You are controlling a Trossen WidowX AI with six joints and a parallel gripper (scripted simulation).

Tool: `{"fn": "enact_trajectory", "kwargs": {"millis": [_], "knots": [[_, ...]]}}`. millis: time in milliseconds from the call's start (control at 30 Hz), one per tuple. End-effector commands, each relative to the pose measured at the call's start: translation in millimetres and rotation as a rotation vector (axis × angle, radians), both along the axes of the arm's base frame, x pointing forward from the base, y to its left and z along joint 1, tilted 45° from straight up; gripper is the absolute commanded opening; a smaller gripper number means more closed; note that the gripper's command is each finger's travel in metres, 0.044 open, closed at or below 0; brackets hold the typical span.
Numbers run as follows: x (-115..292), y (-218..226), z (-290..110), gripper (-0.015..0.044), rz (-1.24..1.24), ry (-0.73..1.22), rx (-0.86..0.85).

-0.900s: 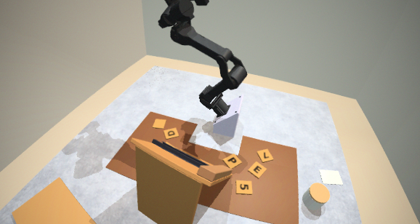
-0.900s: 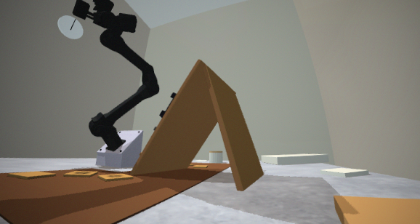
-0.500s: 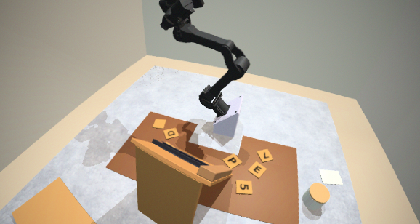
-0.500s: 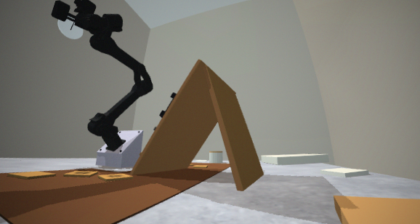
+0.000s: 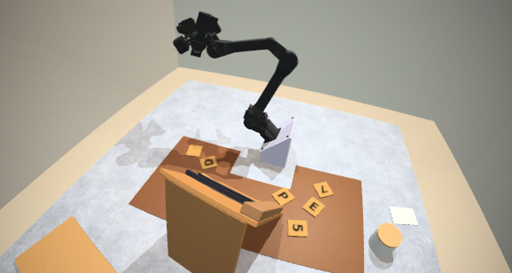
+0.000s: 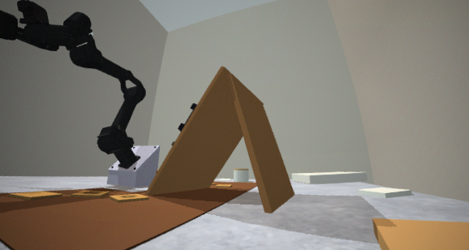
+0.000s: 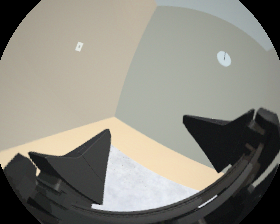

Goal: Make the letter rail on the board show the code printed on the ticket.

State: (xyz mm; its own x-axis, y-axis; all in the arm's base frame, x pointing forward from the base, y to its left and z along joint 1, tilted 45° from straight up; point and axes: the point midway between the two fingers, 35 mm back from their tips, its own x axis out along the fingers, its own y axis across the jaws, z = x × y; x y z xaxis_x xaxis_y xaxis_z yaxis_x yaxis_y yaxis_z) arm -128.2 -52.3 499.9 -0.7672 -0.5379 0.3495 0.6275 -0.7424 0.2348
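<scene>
Overhead, my gripper (image 5: 188, 39) hung high above the counter (image 5: 354, 135), fingers spread wide apart, holding and touching nothing. Below stood the slanted board (image 5: 201, 210) with its dark rail (image 5: 217, 185) on the brown mat (image 5: 337, 232). Tiles lay loose: D (image 5: 208, 162) and a blank-looking one (image 5: 194, 150) behind, P (image 5: 283, 197), E (image 5: 314, 206), 5 (image 5: 297, 228), a 7 or upside-down L beside. I couldn't read the ticket (image 5: 403, 215).

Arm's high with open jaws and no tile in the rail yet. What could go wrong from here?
1. The gripper hangs far above the tiles; a fast descent could clip the board.
2. Tiles P, E and 5 lie close together, so grasping one may nudge another.
3. The jar stands near the counter's edge, where a wide sweep might knock it off.
</scene>
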Motion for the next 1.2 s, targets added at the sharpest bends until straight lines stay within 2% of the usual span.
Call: {"fn": "enact_trajectory", "kwargs": {"millis": [0, 100, 300, 500, 667, 833, 1000, 1167], "knots": [[22.2, -38.1, -9.7, 0.0440, 0.143, 0.035, 0.060], [41.3, -62.2, -19.9, 0.0440, 0.243, 0.055, 0.108], [120.2, -115.7, -60.7, 0.0440, 0.562, 0.146, 0.261], [209.6, -126.5, -111.9, 0.0440, 0.868, 0.281, 0.403], [276.5, -104.1, -160.2, 0.0440, 1.106, 0.431, 0.506], [325.0, -60.9, -210.5, 0.0440, 1.318, 0.613, 0.586], [350.4, -7.6, -260.4, 0.0440, 1.502, 0.826, 0.634], [353.1, 45.0, -307.6, 0.0440, 1.651, 1.066, 0.643]]}}
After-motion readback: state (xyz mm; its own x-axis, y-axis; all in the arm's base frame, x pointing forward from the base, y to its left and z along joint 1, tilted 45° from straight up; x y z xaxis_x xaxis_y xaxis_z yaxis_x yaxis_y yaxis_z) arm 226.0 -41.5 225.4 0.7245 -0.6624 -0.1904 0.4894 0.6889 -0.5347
